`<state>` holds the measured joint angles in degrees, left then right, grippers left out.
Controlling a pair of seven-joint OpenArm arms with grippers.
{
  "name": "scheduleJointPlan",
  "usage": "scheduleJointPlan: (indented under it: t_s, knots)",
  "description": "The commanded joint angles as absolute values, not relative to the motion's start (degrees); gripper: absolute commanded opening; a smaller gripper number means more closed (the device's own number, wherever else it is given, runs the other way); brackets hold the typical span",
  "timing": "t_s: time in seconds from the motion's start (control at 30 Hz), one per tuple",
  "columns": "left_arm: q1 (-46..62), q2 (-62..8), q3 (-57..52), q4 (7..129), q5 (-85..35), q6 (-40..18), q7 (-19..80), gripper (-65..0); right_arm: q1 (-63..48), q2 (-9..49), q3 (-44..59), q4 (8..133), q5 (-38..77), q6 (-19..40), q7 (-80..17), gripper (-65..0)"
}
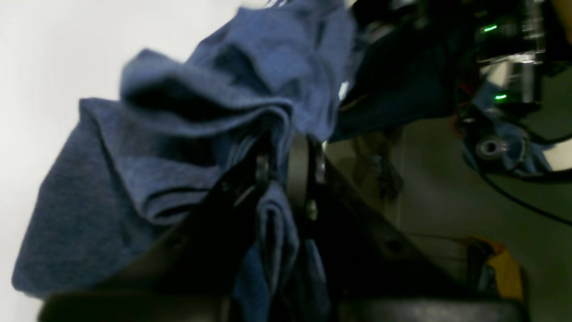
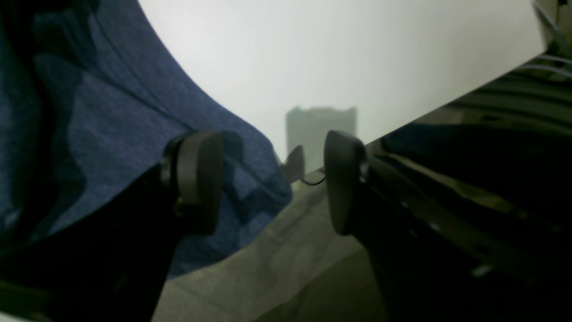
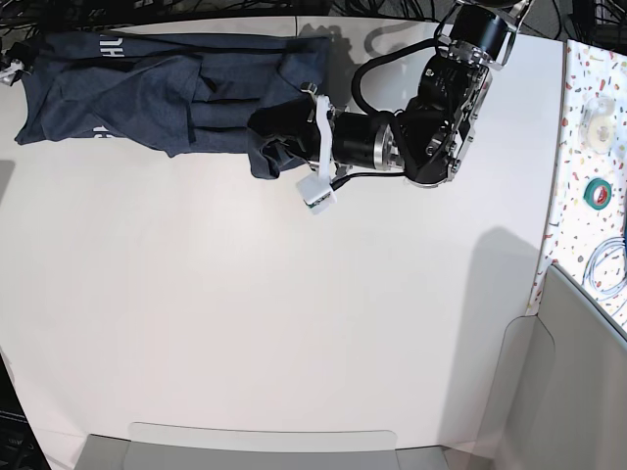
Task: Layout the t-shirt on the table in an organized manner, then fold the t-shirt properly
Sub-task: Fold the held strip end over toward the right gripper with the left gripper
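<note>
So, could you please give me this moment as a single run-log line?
left gripper: shut on t-shirt | right gripper: open, beside shirt edge | t-shirt: bunched at table far edge | phase: folding

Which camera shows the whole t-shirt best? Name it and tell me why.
The base view: the t-shirt lies bunched along the far edge of the table, seen end to end. The left wrist view shows only blurred folds pinched in the left end effector; the right wrist view shows just one edge beside the open right end effector.

Setting: I judged it a robotics lab | Evidence: bare white table (image 3: 245,323), exposed cables (image 3: 431,10) behind it, speckled side bench (image 3: 588,59) holding tape rolls (image 3: 598,192).
</note>
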<state>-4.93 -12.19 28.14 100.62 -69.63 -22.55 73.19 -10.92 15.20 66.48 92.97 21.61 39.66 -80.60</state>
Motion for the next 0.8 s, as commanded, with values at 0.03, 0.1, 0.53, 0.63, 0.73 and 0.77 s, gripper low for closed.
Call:
scheduleJointPlan:
  t_s: [0.03,0.1,0.53,0.63,0.73,0.77]
  knots:
    - [-5.9,-11.6,28.0,100.2,-70.5,-22.8,72.2,-64.9,-10.8,16.6,66.9,92.9,21.9,40.0,-80.0,-29.2]
    - [-6.3,-10.2,28.1,99.2,-70.5,-22.9,72.2,-64.9,-10.3,16.6,66.9,92.6,21.8,40.0,-80.0,-29.2]
    - [-10.2,-7.9,35.0,96.5,-70.5,-23.1,69.9,-64.9,-10.1,16.5,66.9,92.7,21.8,40.0,-80.0,-29.2]
    - [-11.6,-7.9,37.8,96.4,-70.5,-23.0,68.3,-64.9,-10.1,16.5,66.9,92.7,21.8,40.0,-80.0,-29.2]
    - [-13.0,-7.9,41.1,95.2,-70.5,-22.9,66.5,-64.9,-10.1,16.5,66.9,92.7,21.8,40.0,-80.0,-29.2]
    - [-13.4,-7.9,41.9,94.6,-70.5,-22.9,65.7,-64.9,-10.1,16.5,66.9,92.7,21.8,40.0,-80.0,-29.2]
